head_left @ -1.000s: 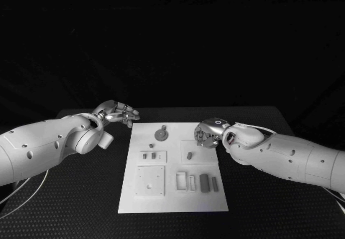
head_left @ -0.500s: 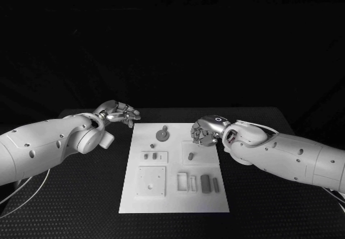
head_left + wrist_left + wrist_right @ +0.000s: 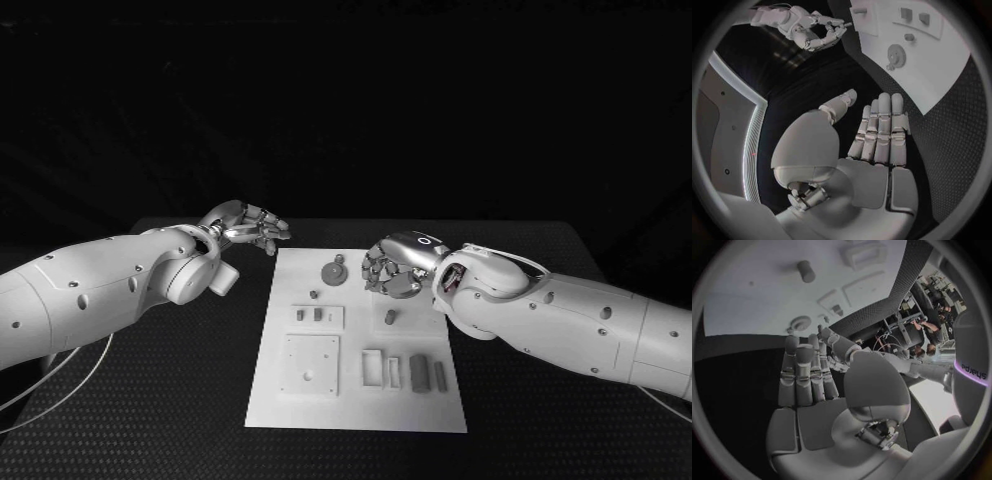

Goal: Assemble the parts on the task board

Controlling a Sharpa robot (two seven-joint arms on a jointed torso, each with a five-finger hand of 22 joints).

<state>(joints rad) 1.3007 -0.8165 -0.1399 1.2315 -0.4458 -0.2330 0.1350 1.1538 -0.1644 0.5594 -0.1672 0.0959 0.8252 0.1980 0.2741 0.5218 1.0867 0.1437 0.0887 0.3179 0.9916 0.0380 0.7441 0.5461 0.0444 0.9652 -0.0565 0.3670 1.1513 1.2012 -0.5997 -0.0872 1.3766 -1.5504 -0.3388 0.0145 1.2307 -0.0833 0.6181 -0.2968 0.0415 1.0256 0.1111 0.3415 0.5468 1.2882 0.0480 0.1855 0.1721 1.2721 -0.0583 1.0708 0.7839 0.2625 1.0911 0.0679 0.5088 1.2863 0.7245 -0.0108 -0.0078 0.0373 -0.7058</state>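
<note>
Board (image 3: 361, 400) lies mid-table between arms, parts within reach of both, likely so either hand can work.

Right hand (image 3: 392, 268) hovers over board's far end beside round part (image 3: 335, 271); fingers curled towards thumb, most likely pinching a small part.

Left hand (image 3: 248, 228) hangs off board's far left corner, apart from it, probably waiting.

Left wrist view: left fingers (image 3: 879, 131) flat, side by side, empty; head view leaves this unclear.
</note>
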